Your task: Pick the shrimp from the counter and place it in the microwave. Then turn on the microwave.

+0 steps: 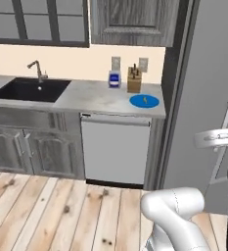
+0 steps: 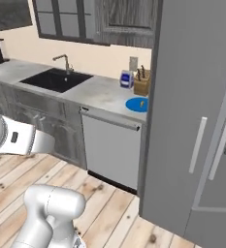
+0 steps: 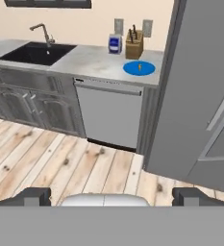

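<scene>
Right now I have the jaws spread wide with nothing between them; in the hand view the two dark fingertips (image 3: 34, 196) sit far apart at the bottom, over bare plank floor (image 3: 60, 163). From the left base view I can see the gripper (image 1: 218, 138) held up in front of the tall grey fridge (image 1: 203, 88), well away from anything on the surface.

Ahead of the jaws and well apart from them, the shrimp (image 3: 140, 66) lies on a blue plate (image 3: 131, 69) (a tiny orange curl, hard to make out in detail). That plate rests on the grey surface (image 3: 89, 60) at its far right end, just beside the fridge wall. Behind the plate, farther from the jaws, stands a wooden knife block (image 3: 133, 47), and just left of that a small blue-and-white carton (image 3: 115, 44). Further left along the surface is a black sink (image 3: 36, 53) with a curved faucet (image 3: 42, 32). Below the plate, facing the jaws, is a pale dishwasher front (image 3: 109, 114), with grey wood cabinets (image 3: 31, 105) to its left.
</scene>
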